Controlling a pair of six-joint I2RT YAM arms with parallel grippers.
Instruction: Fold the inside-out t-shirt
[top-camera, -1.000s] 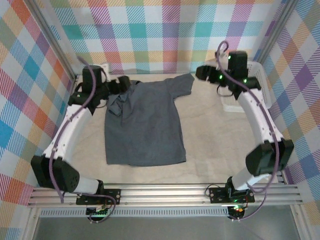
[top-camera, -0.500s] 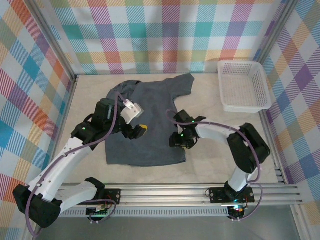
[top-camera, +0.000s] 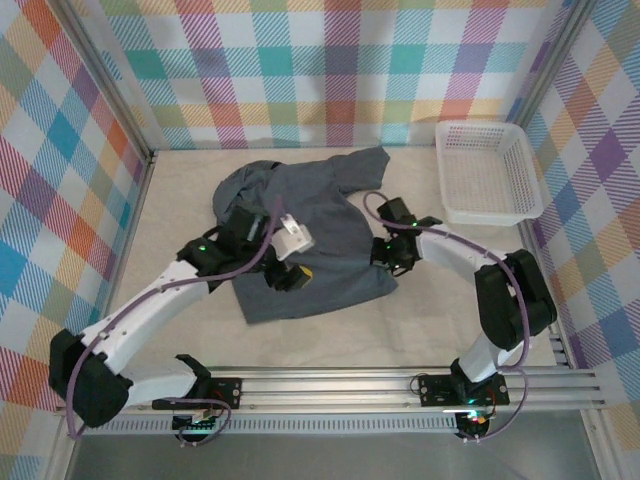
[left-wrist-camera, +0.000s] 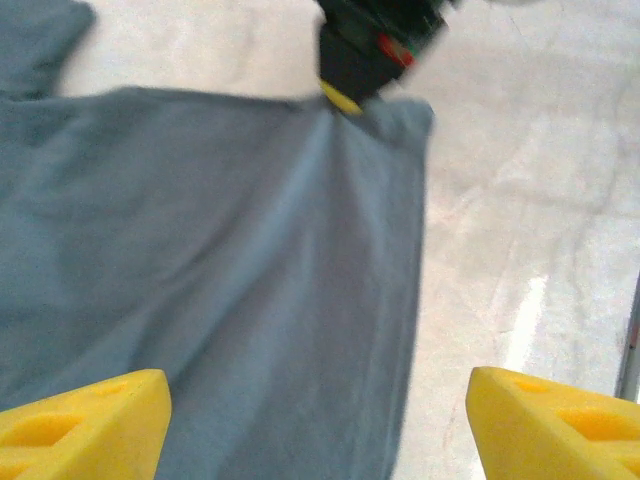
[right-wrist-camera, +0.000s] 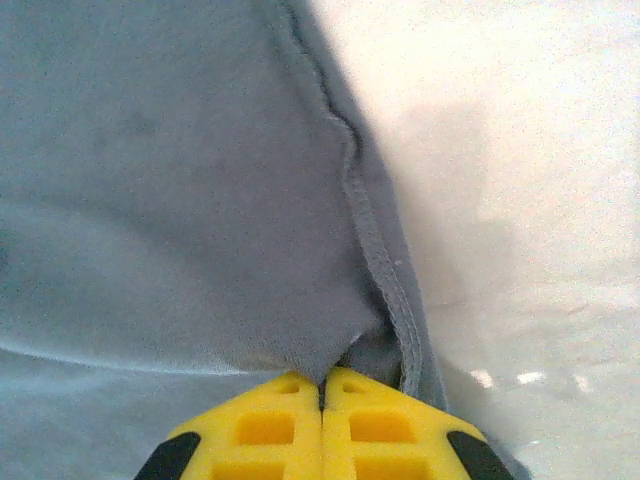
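One t-shirt (top-camera: 325, 225), middle of frame. One basket (top-camera: 478, 124), upper right. Two grippers: right gripper (right-wrist-camera: 322, 382) pinches t-shirt's right edge tight. Left gripper (left-wrist-camera: 318, 405) wide apart over t-shirt, holding nothing.

The slate blue-grey short-sleeved cloth t-shirt (top-camera: 335, 205) looks soft and matt, with a stitched hem. Under it, the pale tabletop (top-camera: 430, 300) is smooth, slightly glossy. Right of the t-shirt, the white mesh basket (top-camera: 488, 170) is plastic.

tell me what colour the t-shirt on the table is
The t-shirt is plain dark blue-grey, no print; the top external view shows it best.
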